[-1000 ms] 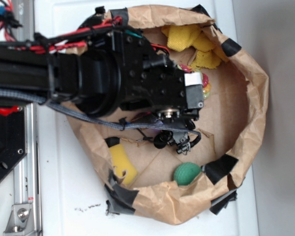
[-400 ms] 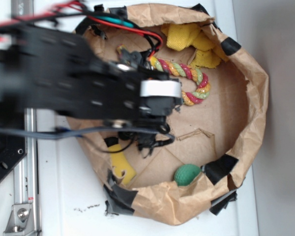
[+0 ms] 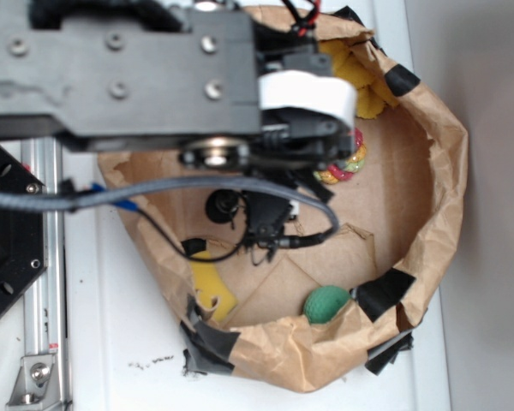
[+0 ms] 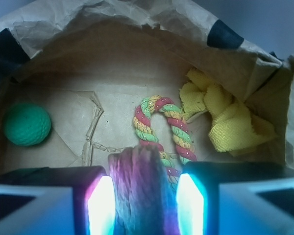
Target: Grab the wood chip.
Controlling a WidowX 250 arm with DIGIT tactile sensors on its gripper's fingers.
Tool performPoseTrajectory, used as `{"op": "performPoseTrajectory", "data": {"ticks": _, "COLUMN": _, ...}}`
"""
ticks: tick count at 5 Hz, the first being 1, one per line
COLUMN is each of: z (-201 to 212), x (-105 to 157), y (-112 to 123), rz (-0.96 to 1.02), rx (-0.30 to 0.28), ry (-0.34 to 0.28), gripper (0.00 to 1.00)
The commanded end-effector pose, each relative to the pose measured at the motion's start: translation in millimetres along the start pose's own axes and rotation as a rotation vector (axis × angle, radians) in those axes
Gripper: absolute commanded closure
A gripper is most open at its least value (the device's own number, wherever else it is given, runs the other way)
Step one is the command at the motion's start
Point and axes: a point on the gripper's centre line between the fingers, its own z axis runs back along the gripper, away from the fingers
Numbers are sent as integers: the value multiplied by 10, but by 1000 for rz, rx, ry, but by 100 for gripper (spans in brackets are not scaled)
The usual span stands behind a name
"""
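Observation:
The wood chip point(image 4: 137, 181), a rough dark sliver lit purple by the finger lights, stands between the two glowing pads in the wrist view. My gripper point(image 4: 143, 203) is shut on it, both pads touching its sides. Its jagged end points toward the bag floor, in front of the coloured rope point(image 4: 162, 128). From outside, the large black arm point(image 3: 146, 73) fills the upper left and hides the chip. Only dark hardware and cables point(image 3: 265, 224) show beneath it.
All of this lies in a crumpled brown paper bag point(image 3: 445, 171) patched with black tape. Inside are a green ball point(image 3: 325, 302), a yellow sponge point(image 3: 210, 287), a yellow cloth point(image 4: 230, 122), the rope's loop point(image 3: 347, 163) and torn paper flaps point(image 4: 93, 132). A metal rail point(image 3: 38, 342) runs at left.
The arm has come up toward the outside camera and now looks much bigger, covering most of the rope and part of the yellow cloth that showed 0.4 s ago.

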Motion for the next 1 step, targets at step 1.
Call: {"op": "performPoseTrajectory", "data": {"ticks": 1, "z": 12, "x": 220, "y": 33, "rz": -43, "rx": 29, "ry": -25, "gripper": 100}}
